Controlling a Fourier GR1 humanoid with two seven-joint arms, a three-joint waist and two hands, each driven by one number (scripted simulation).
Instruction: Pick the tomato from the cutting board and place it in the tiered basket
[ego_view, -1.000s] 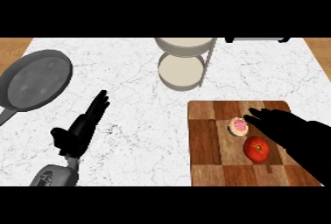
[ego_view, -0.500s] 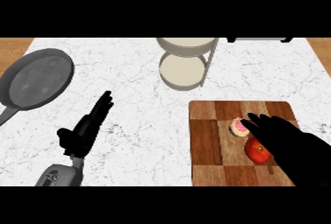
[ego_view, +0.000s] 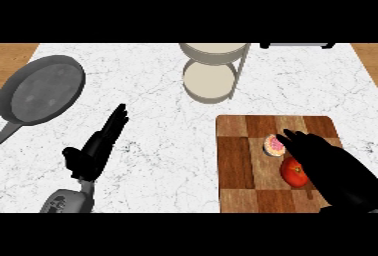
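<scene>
- The tomato (ego_view: 294, 173) lies on the board (ego_view: 240, 160), toward its right edge and below the middle; the right hand (ego_view: 332, 167) covers its right side.
- The right hand comes in from the lower right corner and lies over the board; its fingers (ego_view: 295, 137) are stretched out together, pointing up-left. Whether they touch the tomato cannot be told.
- A small pink-topped round thing, perhaps a doughnut (ego_view: 274, 145), sits on the board just above the tomato, at the fingertips.
- The board is wooden, chequered in dark and light brown, and lies at the counter's near right corner.
- The basket (ego_view: 214, 75) stands at the counter's far edge, near the middle: two round cream tiers on a thin frame.
- The left hand (ego_view: 96, 150) rests low on the left, fingers straight and pressed together, pointing up, thumb out to the left.
- A grey pan (ego_view: 40, 95) lies at the far left edge.
- The counter (ego_view: 155, 135) is white marble with grey veins; brown wood shows at both top corners.
- No writing or label can be read anywhere.
</scene>
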